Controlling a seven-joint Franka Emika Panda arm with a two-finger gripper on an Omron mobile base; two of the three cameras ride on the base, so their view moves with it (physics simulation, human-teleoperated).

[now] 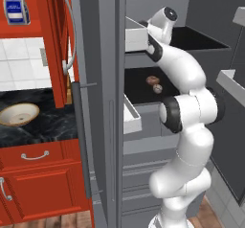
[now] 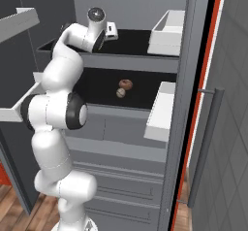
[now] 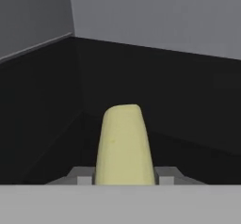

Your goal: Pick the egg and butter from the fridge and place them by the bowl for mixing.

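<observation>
- In my hand view, the pale-yellow butter (image 3: 124, 145) stands directly between the gripper (image 3: 123, 177) fingertips, reaching away from them over the dark shelf.
- Both fingers (image 3: 84, 177) press against its sides, pinching it.
- I see the arm reaching into the fridge (image 1: 98, 54).

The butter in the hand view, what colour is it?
Pale yellow; the butter shows best in the hand view.

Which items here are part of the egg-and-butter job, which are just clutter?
Job:
- butter, gripped by gripper
- egg on fridge shelf
- bowl on counter

Clutter:
- round brown thing beside egg
- blue-and-white carton
- door bins
</observation>
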